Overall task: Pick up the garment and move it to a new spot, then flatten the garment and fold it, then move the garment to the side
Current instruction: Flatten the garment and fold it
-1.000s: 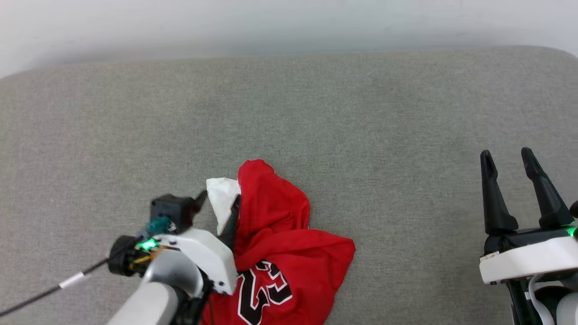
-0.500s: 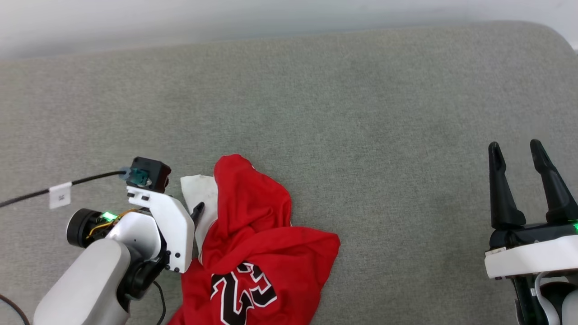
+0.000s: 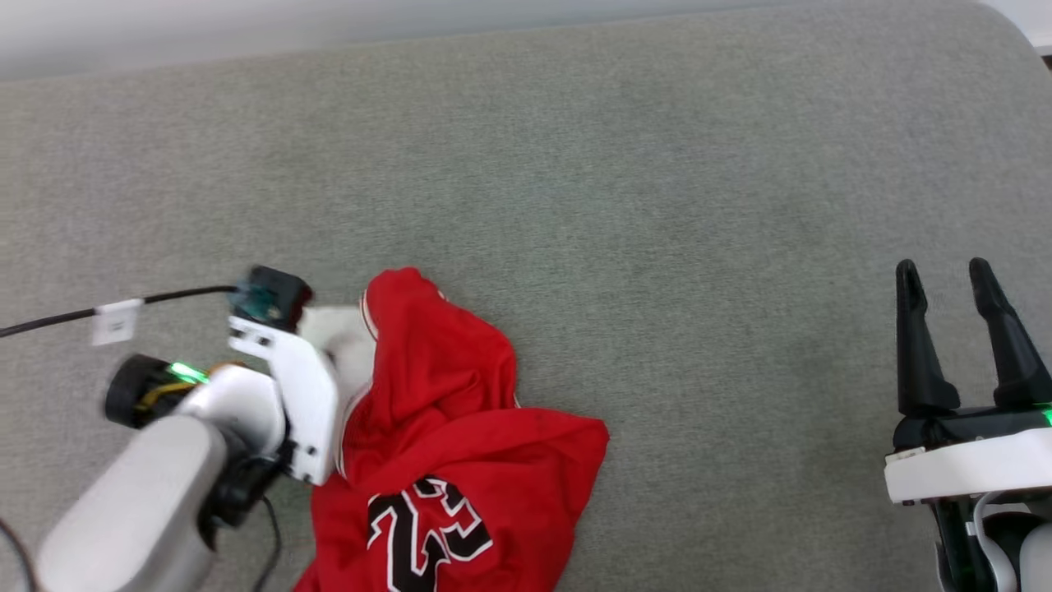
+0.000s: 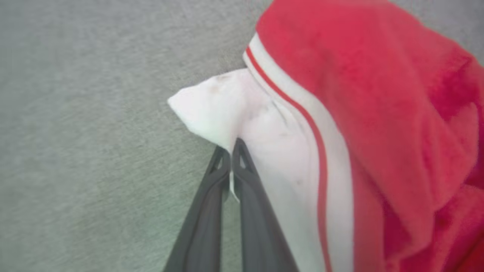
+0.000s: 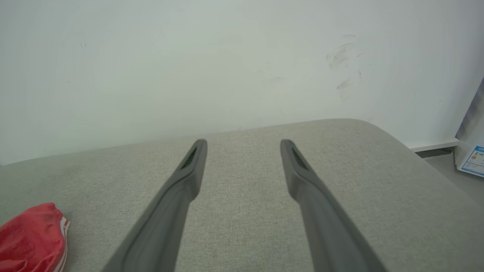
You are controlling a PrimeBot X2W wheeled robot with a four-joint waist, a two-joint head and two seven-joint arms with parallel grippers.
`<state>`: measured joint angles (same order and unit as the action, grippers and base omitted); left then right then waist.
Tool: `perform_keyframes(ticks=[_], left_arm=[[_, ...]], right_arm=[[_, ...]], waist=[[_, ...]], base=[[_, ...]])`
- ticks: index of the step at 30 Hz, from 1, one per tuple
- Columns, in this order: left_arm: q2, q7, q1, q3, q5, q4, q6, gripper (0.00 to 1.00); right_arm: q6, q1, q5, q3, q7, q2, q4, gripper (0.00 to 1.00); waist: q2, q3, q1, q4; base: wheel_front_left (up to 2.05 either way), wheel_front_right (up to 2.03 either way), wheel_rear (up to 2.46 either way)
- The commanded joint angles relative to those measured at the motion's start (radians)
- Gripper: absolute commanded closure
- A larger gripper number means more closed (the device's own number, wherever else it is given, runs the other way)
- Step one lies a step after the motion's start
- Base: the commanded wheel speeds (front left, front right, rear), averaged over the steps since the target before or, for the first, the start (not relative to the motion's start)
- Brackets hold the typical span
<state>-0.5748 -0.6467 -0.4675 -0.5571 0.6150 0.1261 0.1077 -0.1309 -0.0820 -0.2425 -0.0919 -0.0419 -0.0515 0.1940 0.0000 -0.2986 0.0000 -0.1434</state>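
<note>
grey fabric cushion (image 3: 657,205), rounded far-right corner. crumpled red garment (image 3: 460,427) lies on its near-left area.

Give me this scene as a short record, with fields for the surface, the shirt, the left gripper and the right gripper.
surface: grey cushion, wall behind it
shirt: red shirt, crumpled in a heap, black number print facing up
left gripper: left gripper shut on the shirt's white cloth
right gripper: right gripper open, holding nothing, well apart from the shirt

Crumpled red garment (image 3: 460,444) lies heaped, white cloth pinched in the left gripper.
</note>
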Motion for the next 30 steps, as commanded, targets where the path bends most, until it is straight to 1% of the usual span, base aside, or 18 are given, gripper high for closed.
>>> perform_keyframes(ticks=[1, 3, 4, 7, 9, 12, 16, 17, 19, 22, 30], left_arm=[[-0.030, 0.029, 0.014, 0.029, -0.017, -0.034, 0.031, 1.00], [-0.049, 0.049, 0.040, 0.056, -0.022, -0.084, 0.066, 1.00], [-0.049, 0.049, 0.040, 0.056, -0.022, -0.084, 0.066, 1.00], [-0.084, 0.067, 0.106, 0.114, -0.005, -0.150, 0.131, 1.00], [-0.097, 0.082, 0.166, 0.154, 0.019, -0.175, 0.172, 1.00], [-0.084, 0.117, 0.259, 0.207, 0.070, -0.185, 0.215, 1.00], [-0.046, 0.176, 0.346, 0.242, 0.122, -0.144, 0.228, 1.00], [-0.029, 0.191, 0.361, 0.243, 0.132, -0.127, 0.225, 0.79], [0.001, 0.225, 0.376, 0.236, 0.140, -0.106, 0.211, 0.00], [0.033, 0.300, 0.356, 0.229, 0.114, -0.094, 0.206, 0.00], [0.093, 0.524, 0.290, 0.208, -0.011, -0.129, 0.227, 0.00]], right_arm=[[0.000, -0.012, 0.006, -0.002, 0.003, 0.001, 0.000, 0.00], [0.000, -0.013, 0.008, -0.006, 0.006, 0.001, 0.003, 0.00], [0.000, -0.013, 0.008, -0.006, 0.006, 0.001, 0.003, 0.00], [0.000, -0.013, 0.013, -0.008, 0.015, 0.001, 0.011, 0.00], [0.001, -0.013, 0.016, -0.010, 0.019, 0.001, 0.016, 0.00], [0.001, -0.015, 0.017, -0.011, 0.024, 0.001, 0.021, 0.00], [0.000, -0.022, 0.016, -0.008, 0.030, 0.001, 0.025, 0.00], [0.000, -0.022, 0.017, -0.007, 0.030, 0.001, 0.025, 0.00], [0.000, -0.023, 0.019, -0.006, 0.032, 0.001, 0.024, 0.00], [0.000, -0.017, 0.022, -0.011, 0.038, 0.001, 0.024, 0.00], [0.000, 0.008, 0.036, -0.010, 0.058, 0.001, 0.025, 0.00]], waist=[[0.0000, 0.004, 0.0000, 0.014], [0.0000, 0.007, 0.0000, 0.027], [0.0000, 0.007, 0.0000, 0.027], [0.0000, 0.008, 0.0000, 0.041], [0.0000, 0.006, 0.0000, 0.050], [0.0000, 0.000, 0.0000, 0.057], [0.0000, -0.006, 0.0000, 0.063], [0.0000, -0.006, 0.0000, 0.064], [0.0000, -0.003, 0.0000, 0.065], [0.0000, 0.011, 0.0000, 0.069], [0.0000, 0.073, 0.0000, 0.078]], base=[[0.00, 0.00, 0.00], [0.00, 0.00, 0.00], [0.00, 0.00, 0.00], [0.00, 0.00, 0.00], [0.00, 0.00, 0.00], [0.00, 0.00, 0.00], [0.00, 0.00, 0.00], [0.00, 0.00, 0.00], [0.00, 0.00, 0.00], [0.00, 0.00, 0.00], [0.00, 0.00, 0.00]])
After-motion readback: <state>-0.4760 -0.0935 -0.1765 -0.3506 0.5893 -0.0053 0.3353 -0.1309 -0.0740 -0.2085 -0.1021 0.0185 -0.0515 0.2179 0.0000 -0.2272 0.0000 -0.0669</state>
